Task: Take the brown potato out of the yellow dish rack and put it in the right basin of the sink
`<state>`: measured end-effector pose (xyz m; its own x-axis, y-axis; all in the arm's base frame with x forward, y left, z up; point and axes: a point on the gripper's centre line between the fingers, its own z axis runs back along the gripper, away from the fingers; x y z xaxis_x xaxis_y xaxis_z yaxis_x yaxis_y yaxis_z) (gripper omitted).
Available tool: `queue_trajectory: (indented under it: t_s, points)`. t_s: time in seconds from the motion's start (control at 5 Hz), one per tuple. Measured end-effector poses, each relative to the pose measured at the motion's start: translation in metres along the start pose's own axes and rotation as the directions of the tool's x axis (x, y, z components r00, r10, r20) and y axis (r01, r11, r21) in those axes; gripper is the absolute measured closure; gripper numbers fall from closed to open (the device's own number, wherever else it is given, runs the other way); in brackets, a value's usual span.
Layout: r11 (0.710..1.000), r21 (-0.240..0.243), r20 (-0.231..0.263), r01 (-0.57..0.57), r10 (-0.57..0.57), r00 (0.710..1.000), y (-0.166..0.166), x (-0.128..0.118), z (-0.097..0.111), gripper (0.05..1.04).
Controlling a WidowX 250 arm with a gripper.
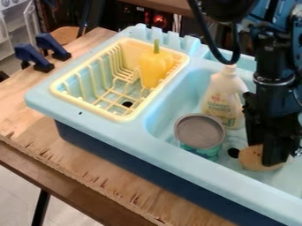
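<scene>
The black gripper [265,143] hangs down into the right part of the light blue sink [162,117]. It is at a tan, rounded object [252,159] low in the basin and partly covers it; whether it holds the object cannot be told. Left of it stands a cup or can [199,131] with a grey-brown round top and a teal lower part. Behind that, a cream bottle [224,98] with a label stands upright. A yellow bell pepper [156,69] with a green stem is upright in the pale yellow dish rack [88,109] at the sink's left.
The sink sits on a wooden table [88,159], whose front edge runs along the lower left. Two dark blue clamps [35,56] grip the table's back left edge. Raised light blue slots [168,39] line the sink's back rim, and a black cable hangs beside the arm.
</scene>
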<state>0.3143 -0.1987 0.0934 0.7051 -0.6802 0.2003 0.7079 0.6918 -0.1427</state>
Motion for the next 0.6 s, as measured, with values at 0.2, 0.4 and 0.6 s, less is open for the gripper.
queue_trajectory:
  t_s: [0.2, 0.4, 0.6]
  points:
    - [1.0, 0.016, -0.009, 0.007, -0.007, 1.0, 0.0005, 0.0015, -0.003, 0.589]
    - [0.999, 0.031, -0.003, 0.015, -0.015, 1.0, -0.0004, 0.0017, -0.0015, 0.523]
    - [0.998, 0.039, 0.001, 0.041, -0.041, 0.999, -0.0052, -0.0056, 0.004, 0.204]
